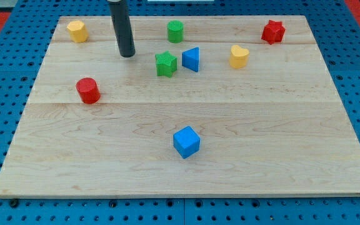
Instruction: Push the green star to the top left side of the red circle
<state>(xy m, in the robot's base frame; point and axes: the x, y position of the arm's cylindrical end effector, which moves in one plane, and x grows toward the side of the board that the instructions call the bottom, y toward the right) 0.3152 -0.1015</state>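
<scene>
The green star (165,64) lies on the wooden board, upper middle, touching or nearly touching a blue triangle (191,59) on its right. The red circle (88,90) stands at the view's left, lower than the star. My tip (127,54) rests on the board to the left of the green star and a little above it, with a gap between them. It is above and to the right of the red circle.
A yellow hexagon-like block (76,30) sits at the top left. A green circle (175,30) is at the top middle, a yellow heart (239,55) to the right, a red star (272,31) at the top right, and a blue cube (186,141) at the lower middle.
</scene>
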